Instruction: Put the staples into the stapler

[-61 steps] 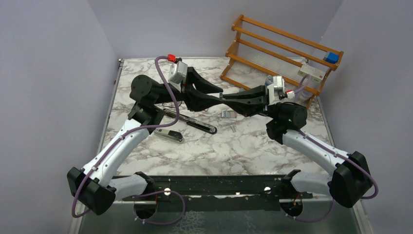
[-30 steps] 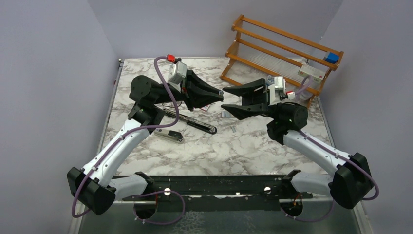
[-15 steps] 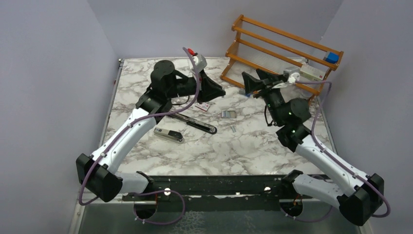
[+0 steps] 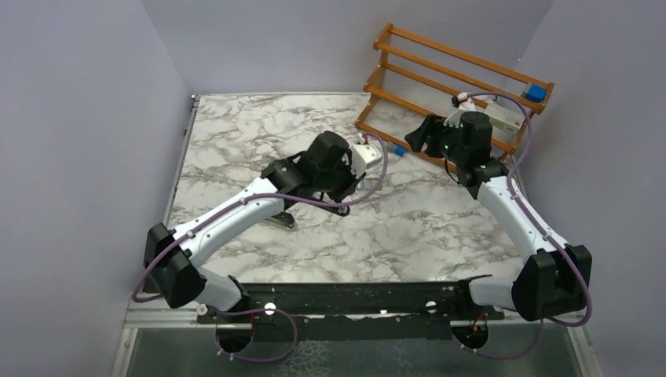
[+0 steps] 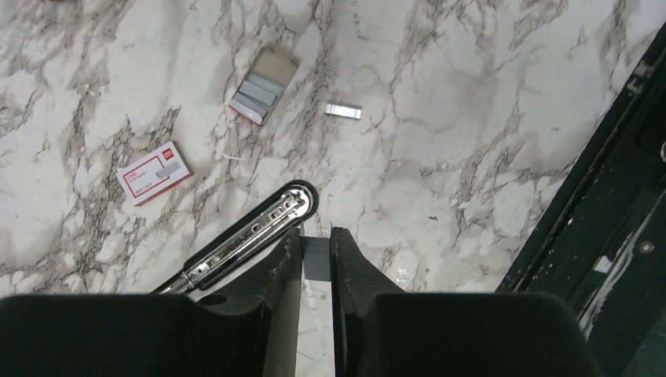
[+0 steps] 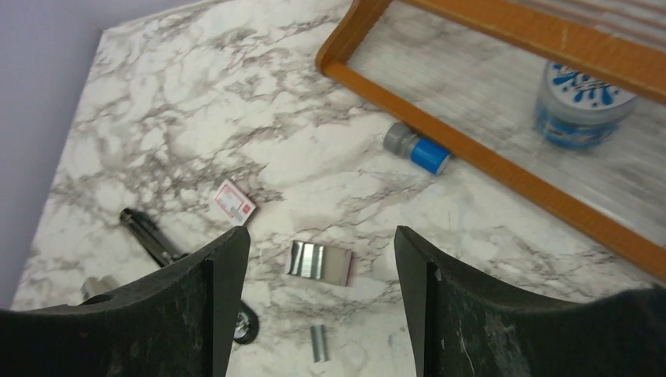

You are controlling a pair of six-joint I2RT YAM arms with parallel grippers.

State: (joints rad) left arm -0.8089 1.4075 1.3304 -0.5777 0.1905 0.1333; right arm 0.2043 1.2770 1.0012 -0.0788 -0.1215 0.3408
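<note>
- Evidently the job stands about halfway. The slim black desk stapler (image 5: 250, 236) lies swung open on the white marble-patterned table (image 5: 471, 94). Its silver metal channel faces up, and no strip can be made out in it.
- The left gripper (image 5: 316, 236) is pinched almost together on a thin silver-grey staple strip (image 5: 316, 259). It hangs just beside the rounded front end of the channel, not yet over it.
- The tiny pink-red staple box (image 5: 154, 173), white label up, lies on the table near the stapler.
- A small open tray of silver strips (image 5: 261, 85) rests further off, with a short loose strip (image 5: 343, 111) near it.
- The right gripper (image 6: 320, 239) has its jaws spread wide and carries nothing. It is raised by the orange wooden rack (image 6: 503, 181), well apart from the stapler.
- Done, judging by how things lie: the stapler is opened, the staples are out of their box, and one strip is picked up.
- Left to do, as a judgement: line the strip up with the channel, lay it in, let go, and fold the stapler shut.
</note>
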